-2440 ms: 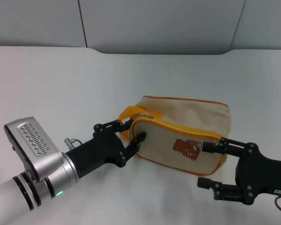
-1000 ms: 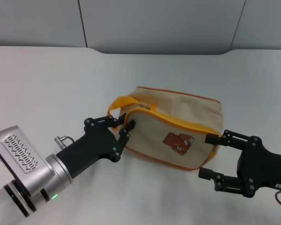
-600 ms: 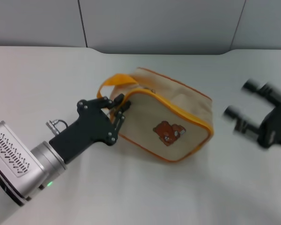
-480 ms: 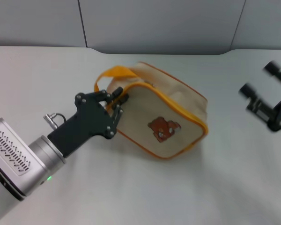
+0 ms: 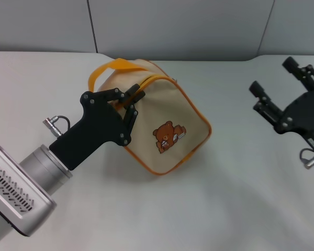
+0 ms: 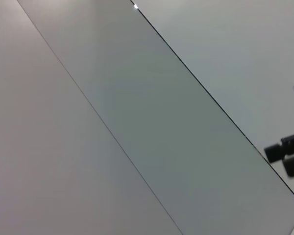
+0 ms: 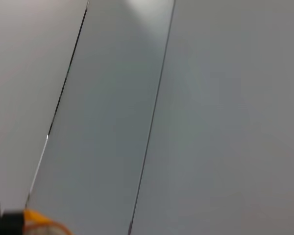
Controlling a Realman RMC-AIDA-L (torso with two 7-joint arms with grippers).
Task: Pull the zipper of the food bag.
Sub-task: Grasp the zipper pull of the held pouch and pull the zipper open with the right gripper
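The food bag (image 5: pixel 167 123) sits on the white table (image 5: pixel 225 209), a little left of the middle in the head view, tipped so that its bear-printed panel faces up and toward the robot and its left end is raised off the surface. The small brown bear (image 5: pixel 168 137) shows low on that panel. The zipper (image 5: pixel 186 102) runs as a thin orange line around the panel's edge, from the top left corner down the right side and back along the lower edge; its metal pull tab cannot be made out, since the left claw (image 5: pixel 133 104) covers that corner. The orange strap loop (image 5: pixel 107 70) arches up and over the bag's left end, just behind the claw. The left claw reaches in from the lower left on its black body and silver arm, and its fingers are clenched on the bag's top left corner, right where the zip track begins — whether they pinch the tab itself or only the fabric beside it cannot be told. The right claw (image 5: pixel 275 78) hangs well apart from the bag at the right edge of the view, lifted above the table, its two fingers spread and gripping nothing. The right wrist view catches only a sliver of orange at its corner against grey wall panels.
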